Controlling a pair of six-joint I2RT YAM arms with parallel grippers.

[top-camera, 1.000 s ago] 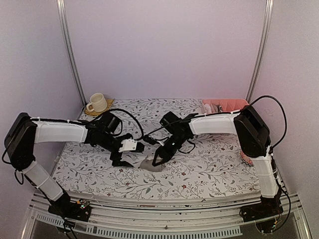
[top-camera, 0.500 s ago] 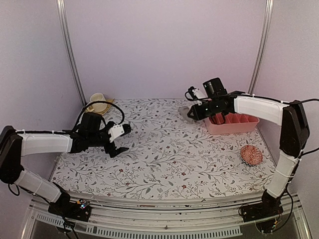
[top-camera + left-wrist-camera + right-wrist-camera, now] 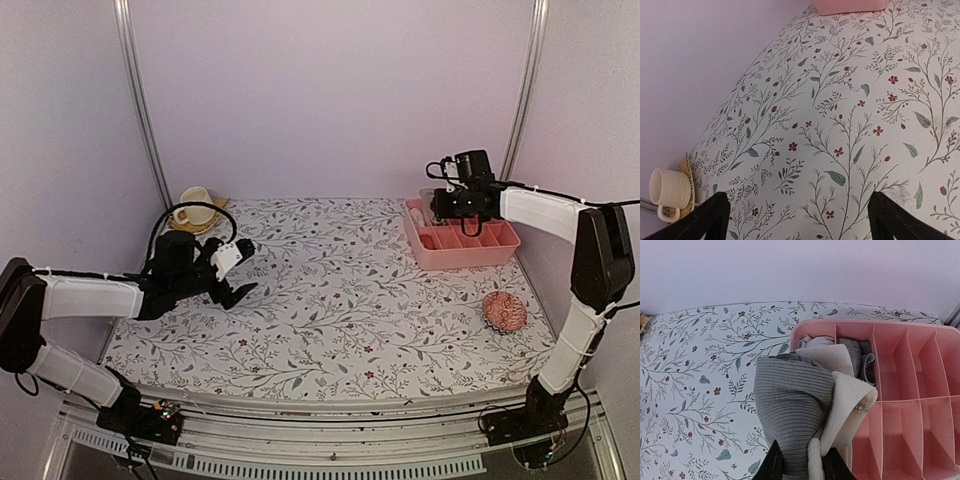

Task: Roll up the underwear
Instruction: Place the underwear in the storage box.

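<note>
The taupe underwear, cream waistband bulging from one side, is hanging as a loose bundle in the air above the left end of the pink divided tray. The right gripper is clamping its lower end, with both fingers pinched hard into the cloth. The grey underwear is lying in a compartment at that same end of the tray. The left gripper is hovering well apart from the tray over the floral cloth, its fingers spread and holding nothing. The risk I am seeing is in the release. The bundle is held up above the left compartments and looks wider than one compartment, so letting go here could leave it draped on a divider or spilling outside the tray. The slack waistband could also unroll as it drops.
</note>
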